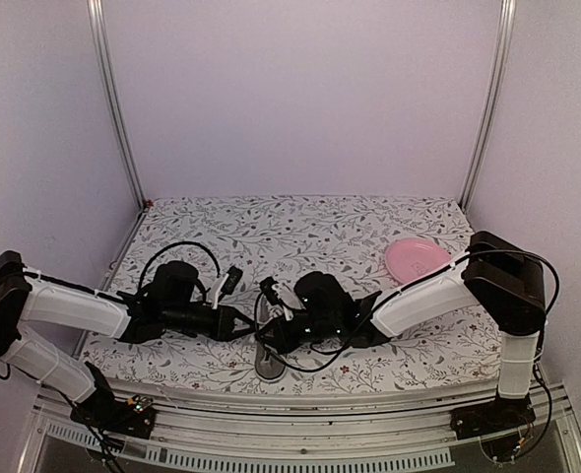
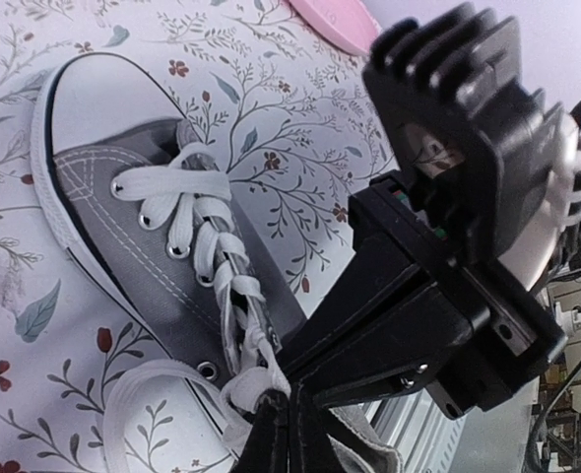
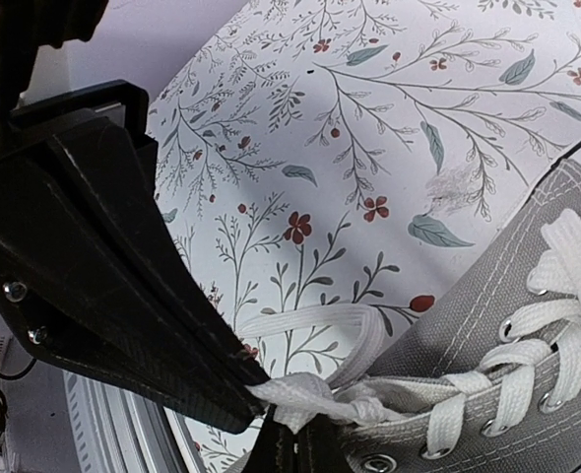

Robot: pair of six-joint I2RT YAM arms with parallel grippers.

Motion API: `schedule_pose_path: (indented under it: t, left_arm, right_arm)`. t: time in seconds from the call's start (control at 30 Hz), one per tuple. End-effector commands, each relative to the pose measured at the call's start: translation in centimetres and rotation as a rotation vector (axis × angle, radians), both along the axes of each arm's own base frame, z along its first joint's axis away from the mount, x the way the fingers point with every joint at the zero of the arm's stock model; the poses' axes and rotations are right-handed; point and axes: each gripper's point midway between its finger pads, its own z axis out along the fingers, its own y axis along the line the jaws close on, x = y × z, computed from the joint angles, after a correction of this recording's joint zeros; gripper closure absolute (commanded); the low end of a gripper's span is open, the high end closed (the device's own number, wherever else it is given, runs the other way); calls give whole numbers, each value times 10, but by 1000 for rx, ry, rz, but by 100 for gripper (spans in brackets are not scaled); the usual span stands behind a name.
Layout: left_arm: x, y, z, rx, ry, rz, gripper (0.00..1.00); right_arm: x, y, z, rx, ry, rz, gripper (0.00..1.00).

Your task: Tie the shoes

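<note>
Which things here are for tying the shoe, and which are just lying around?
For the job: grey sneaker, white laces, left gripper, right gripper.
Just lying about: pink plate, floral tablecloth.

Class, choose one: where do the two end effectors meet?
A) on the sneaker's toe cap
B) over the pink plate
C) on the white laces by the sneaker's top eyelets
C: the left end effector and right end effector are both shut on the white laces at the top eyelets of the sneaker.
</note>
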Motion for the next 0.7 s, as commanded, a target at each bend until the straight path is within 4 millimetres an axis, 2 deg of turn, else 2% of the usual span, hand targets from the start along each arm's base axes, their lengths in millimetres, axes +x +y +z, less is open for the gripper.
schedule_pose_path:
  t: [0.0, 0.13, 0.23, 0.43, 0.67]
  left_arm:
    - [-4, -6, 9, -49, -23, -45, 100]
    - [-5, -11, 12, -54, -29, -61, 100]
    - [-5, -10, 5, -29, -9, -58, 100]
    - [1, 1, -9, 38, 19, 6, 100]
    - [12, 8, 14, 28, -51, 61, 77]
  right_arm:
    - [6, -3, -15, -45, 17, -30, 98]
    - [6, -3, -16, -46, 21, -29, 98]
    - [6, -3, -15, -44, 20, -31, 98]
    - [6, -3, -14, -43, 16, -30, 98]
    - [6, -2, -13, -39, 15, -28, 98]
